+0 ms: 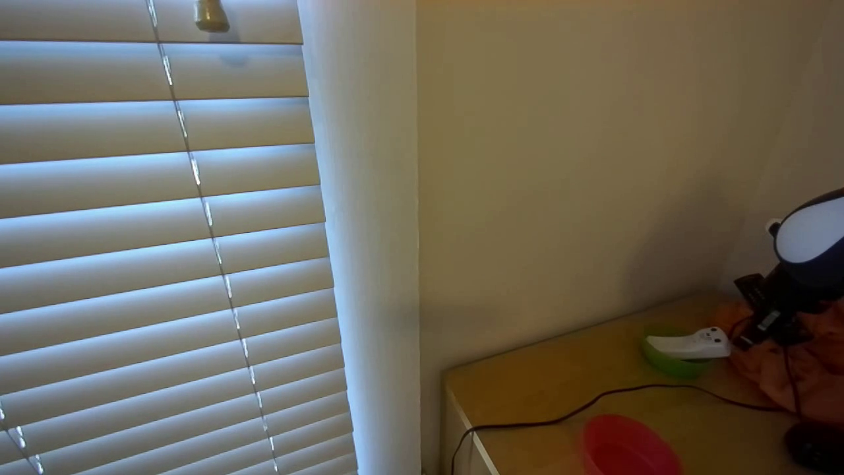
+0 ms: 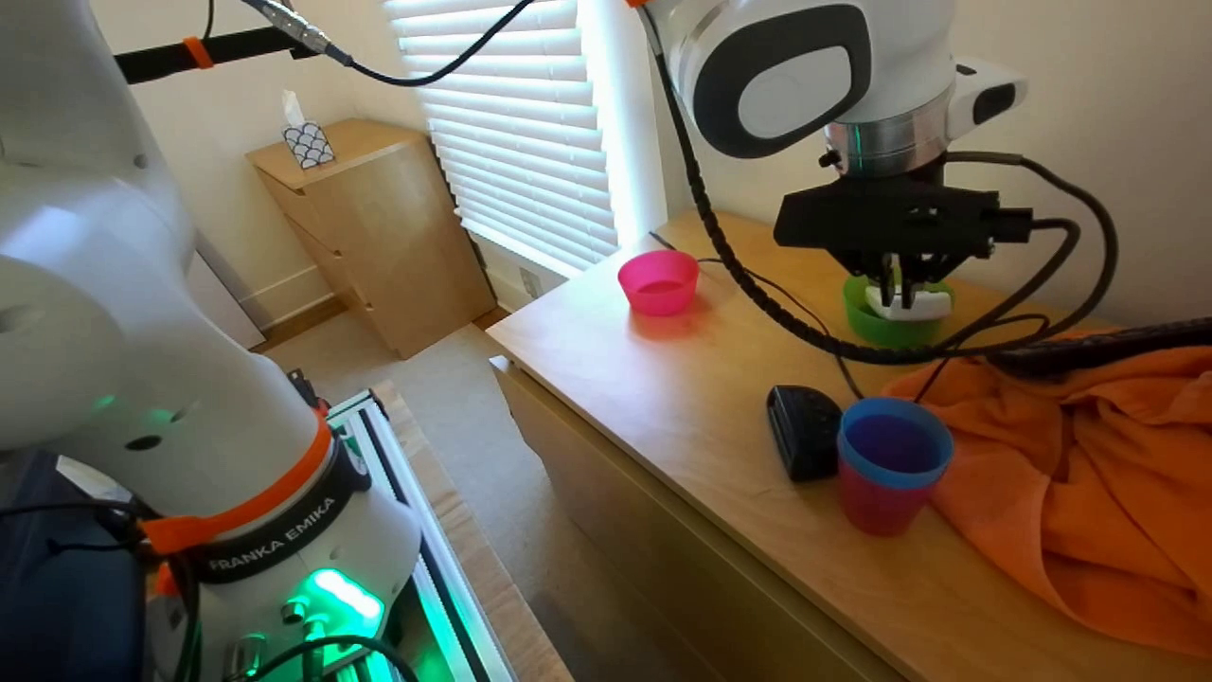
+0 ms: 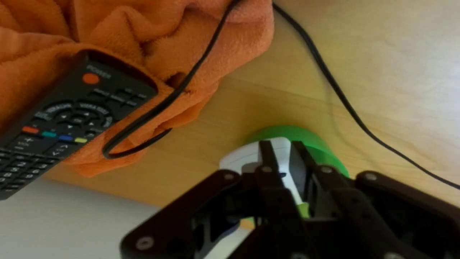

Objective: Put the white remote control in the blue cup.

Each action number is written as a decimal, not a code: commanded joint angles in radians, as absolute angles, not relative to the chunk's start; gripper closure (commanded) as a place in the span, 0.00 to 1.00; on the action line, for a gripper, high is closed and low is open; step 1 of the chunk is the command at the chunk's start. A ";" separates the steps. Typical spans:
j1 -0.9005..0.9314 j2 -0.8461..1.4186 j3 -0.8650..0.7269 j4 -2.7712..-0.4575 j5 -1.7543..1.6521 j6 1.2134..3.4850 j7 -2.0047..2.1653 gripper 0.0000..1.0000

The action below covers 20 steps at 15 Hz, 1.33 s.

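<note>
White remote control [image 1: 689,345] propped in green bowl [image 1: 676,367] | gripper [image 3: 281,147] near, tips apart, pinch can't be told | should be squeezed snugly, then lifted straight up

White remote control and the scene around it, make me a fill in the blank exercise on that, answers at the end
In an exterior view, the white remote control juts past the rim of a bowl coloured ____.
The towel beside the blue cup is coloured ____.
In the wrist view, the round button near the end of the black remote control is labelled ____.
Lettering on the robot's base reads FRANKA ____.
Missing words: green; orange; POWER; EMIKA.
</note>
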<state>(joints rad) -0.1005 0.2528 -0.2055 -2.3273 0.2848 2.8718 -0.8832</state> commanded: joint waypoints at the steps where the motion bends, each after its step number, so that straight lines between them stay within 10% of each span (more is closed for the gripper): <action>1: -0.134 0.199 -0.198 -2.364 0.251 2.875 -1.049 0.50; 7: -0.200 0.219 -0.144 -2.289 0.338 2.848 -1.293 0.04; 8: -0.209 0.221 -0.141 -2.276 0.345 2.840 -1.311 0.22; 11: -0.225 0.232 -0.108 -2.257 0.390 2.802 -1.370 0.00; 20: -0.276 0.370 -0.067 -2.103 0.326 2.659 -1.430 0.00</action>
